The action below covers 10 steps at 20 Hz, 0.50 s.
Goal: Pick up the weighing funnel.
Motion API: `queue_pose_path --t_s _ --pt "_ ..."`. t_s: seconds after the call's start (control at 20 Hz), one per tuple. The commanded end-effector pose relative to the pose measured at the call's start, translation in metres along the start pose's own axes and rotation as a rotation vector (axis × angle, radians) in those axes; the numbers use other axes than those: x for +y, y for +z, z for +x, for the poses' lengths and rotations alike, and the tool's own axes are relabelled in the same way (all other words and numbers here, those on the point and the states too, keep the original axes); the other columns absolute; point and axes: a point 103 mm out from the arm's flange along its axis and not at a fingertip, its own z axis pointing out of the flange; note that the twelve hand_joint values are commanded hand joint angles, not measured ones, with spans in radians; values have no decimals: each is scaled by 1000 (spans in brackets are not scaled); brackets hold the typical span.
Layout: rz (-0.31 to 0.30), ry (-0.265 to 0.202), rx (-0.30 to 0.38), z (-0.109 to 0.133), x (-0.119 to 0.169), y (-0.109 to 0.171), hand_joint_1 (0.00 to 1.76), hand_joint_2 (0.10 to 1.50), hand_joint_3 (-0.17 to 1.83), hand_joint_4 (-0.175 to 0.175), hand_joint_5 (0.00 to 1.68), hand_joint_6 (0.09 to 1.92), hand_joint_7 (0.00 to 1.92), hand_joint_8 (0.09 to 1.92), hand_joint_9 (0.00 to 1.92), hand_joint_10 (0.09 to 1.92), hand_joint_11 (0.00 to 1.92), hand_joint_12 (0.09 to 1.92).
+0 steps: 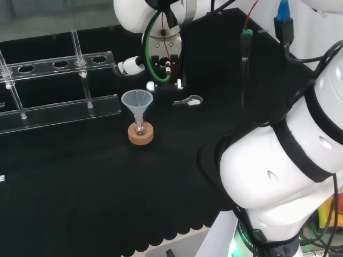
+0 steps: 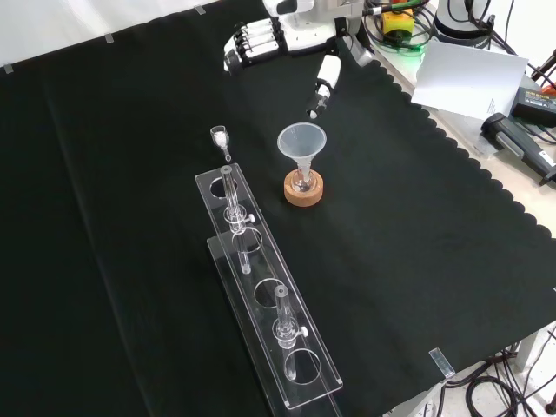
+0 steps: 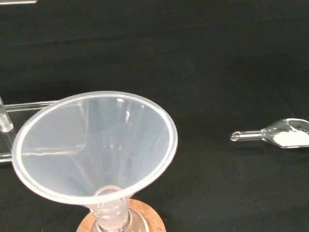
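Weighing funnel lies flat on the black cloth, with white powder in its bowl and the stem empty. It is clear of the hand and nothing touches it. In the front view it sits below the fingers and a little to their left, near them but with bare cloth between. In the head view it is just right of the hand and nearer the camera. The hand hangs above the cloth and is empty, its fingers loosely relaxed and the thumb sticking out straight toward the funnel. That big funnel stands mouth up, below the thumb tip in the front view, with its stem in a small flask on a cork ring. Its cone looks empty in the wrist view, and I cannot tell what the flask holds. The weighing funnel lies beside the funnel and apart from it. Farther from the hand, a clear rack runs toward the front view's bottom, its near end just past the weighing funnel. It carries a few upright clear pieces, and I cannot tell whether they are tubes or posts.
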Motion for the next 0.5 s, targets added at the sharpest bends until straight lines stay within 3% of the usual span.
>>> queue_pose_path --t_s 0.05,0.3,0.5 --pt "4 9 5 -3 0 1 347 648 13 15 0 87 43 476 0 634 0 582" --pt "-33 -8 0 -6 5 -4 361 652 13 15 0 87 70 505 0 678 0 605" --pt "-45 9 17 -14 14 -24 408 655 8 27 3 87 110 557 6 859 0 832"
